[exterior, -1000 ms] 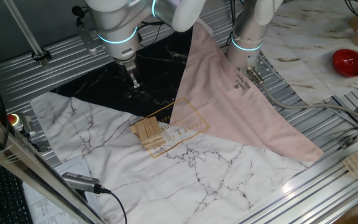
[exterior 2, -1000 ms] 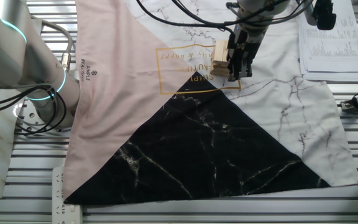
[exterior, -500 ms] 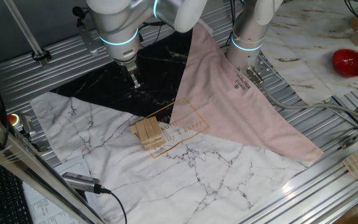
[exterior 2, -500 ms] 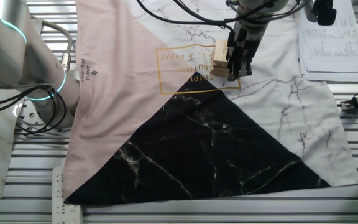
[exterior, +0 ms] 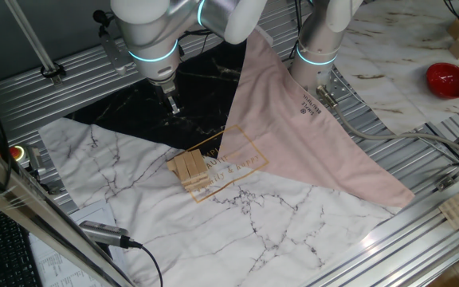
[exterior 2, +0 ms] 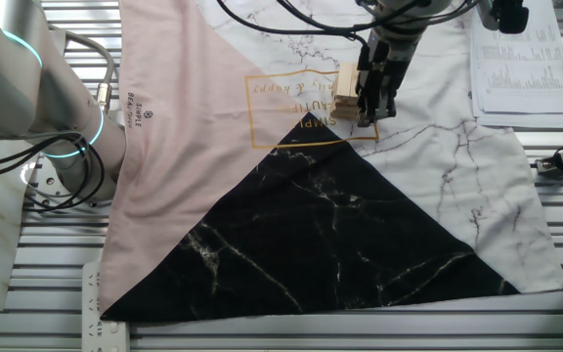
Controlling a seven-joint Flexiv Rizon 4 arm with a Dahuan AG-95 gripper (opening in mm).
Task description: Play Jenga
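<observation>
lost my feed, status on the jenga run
Gripper empty, hanging above the black cloth. Jenga stack intact on the white marble part. Nothing between them.

Both views are evenly, brightly lit from overhead; shadows are soft, focus is sharp, and no glare is seen.

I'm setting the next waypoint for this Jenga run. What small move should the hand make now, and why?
Probably a short move toward the Jenga stack, staying raised. In one fixed view the hand hangs over the black part of the cloth, clearly apart from the blocks; the other view overlaps them, so contact can't be judged there.
</observation>
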